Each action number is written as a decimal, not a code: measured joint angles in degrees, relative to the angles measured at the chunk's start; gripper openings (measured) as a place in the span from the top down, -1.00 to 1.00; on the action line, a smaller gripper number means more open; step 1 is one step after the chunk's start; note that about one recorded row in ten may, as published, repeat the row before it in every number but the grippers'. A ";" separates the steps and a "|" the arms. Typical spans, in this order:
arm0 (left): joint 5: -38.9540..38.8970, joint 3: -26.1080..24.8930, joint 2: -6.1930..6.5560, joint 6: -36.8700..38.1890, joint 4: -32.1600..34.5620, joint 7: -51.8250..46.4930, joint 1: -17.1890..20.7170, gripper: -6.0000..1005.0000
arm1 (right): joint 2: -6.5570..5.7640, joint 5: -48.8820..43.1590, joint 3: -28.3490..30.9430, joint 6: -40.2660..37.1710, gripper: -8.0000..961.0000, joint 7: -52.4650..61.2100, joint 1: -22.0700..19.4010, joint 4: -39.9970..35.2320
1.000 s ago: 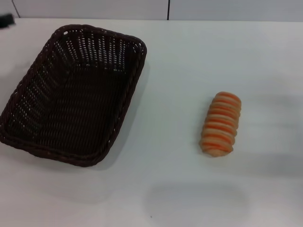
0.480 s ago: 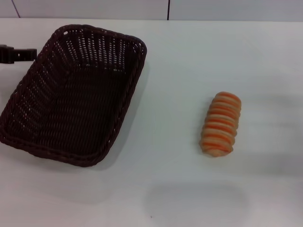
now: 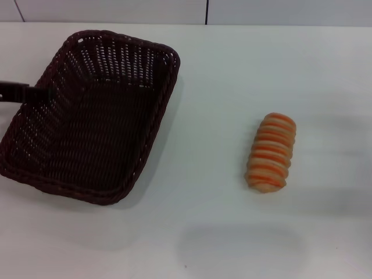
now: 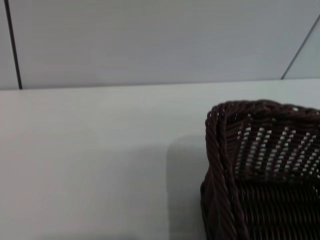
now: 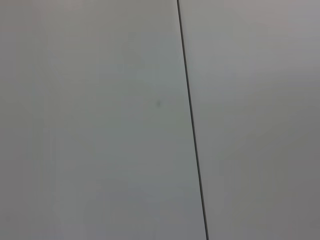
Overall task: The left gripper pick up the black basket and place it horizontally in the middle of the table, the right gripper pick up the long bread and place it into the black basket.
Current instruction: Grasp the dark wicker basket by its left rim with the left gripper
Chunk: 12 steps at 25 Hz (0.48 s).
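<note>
The black basket (image 3: 90,116) sits on the left part of the white surface (image 3: 221,232), skewed so its long sides run from near-left to far-right, and it holds nothing. The left tool (image 3: 26,92) reaches in from the left edge at the basket's left rim (whether it is spread or closed cannot be told). The long bread (image 3: 271,152) lies well apart to the right, lengthwise near to far.
</note>
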 joint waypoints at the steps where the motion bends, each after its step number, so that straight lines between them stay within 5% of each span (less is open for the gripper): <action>1: 0.24 0.11 0.02 0.03 1.02 0.32 -0.24 -0.59 | 0.00 0.00 0.00 0.00 -0.27 0.00 0.00 0.00; 12: 3.95 2.74 -0.05 -0.38 2.59 0.05 -1.63 -0.57 | 0.00 0.00 -0.03 -0.78 -0.27 0.00 -0.15 0.00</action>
